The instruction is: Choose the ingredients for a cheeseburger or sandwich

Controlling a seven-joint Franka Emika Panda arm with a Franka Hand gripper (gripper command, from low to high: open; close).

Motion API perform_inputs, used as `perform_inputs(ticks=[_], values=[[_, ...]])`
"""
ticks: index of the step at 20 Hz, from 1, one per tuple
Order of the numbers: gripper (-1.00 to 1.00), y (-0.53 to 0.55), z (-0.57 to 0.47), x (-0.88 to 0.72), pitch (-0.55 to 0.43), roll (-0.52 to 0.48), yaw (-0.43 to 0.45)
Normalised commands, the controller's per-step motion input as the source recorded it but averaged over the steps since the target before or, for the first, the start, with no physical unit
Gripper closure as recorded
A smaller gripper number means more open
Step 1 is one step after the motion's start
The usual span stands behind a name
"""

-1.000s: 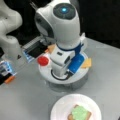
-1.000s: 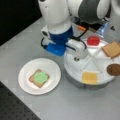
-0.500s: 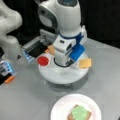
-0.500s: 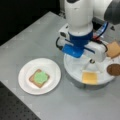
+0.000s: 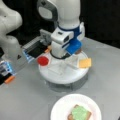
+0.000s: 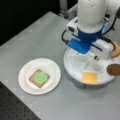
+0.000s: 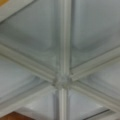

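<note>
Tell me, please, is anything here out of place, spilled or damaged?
Nothing stands out. In both front views the bread with lettuce lies flat on the paper plate. Cheese, tomato and patty sit in the segmented tray, under the arm.

A big grey table [image 6: 30, 37] carries everything. On it sits a white paper plate [image 6: 53, 72] at a front view's left, and a round white tray [image 6: 72, 72] with walls inside stands just beside it. In the tray, a small orange-yellow piece of cheese lies.
</note>
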Motion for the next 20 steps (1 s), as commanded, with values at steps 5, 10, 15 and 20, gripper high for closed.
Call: perform_inputs(ticks=[5,10,15,20], values=[[-1.00,-0.11,-0.21,-0.37,-0.143,-0.052,0.117],[-1.00,-0.08,-0.25,-0.26,-0.187,0.028,0.123],[-1.00,-0.03,-0.21,-0.16,-0.202,0.080,0.102],[-1.00,0.01,-0.32,-0.09,-0.211,0.114,0.060]])
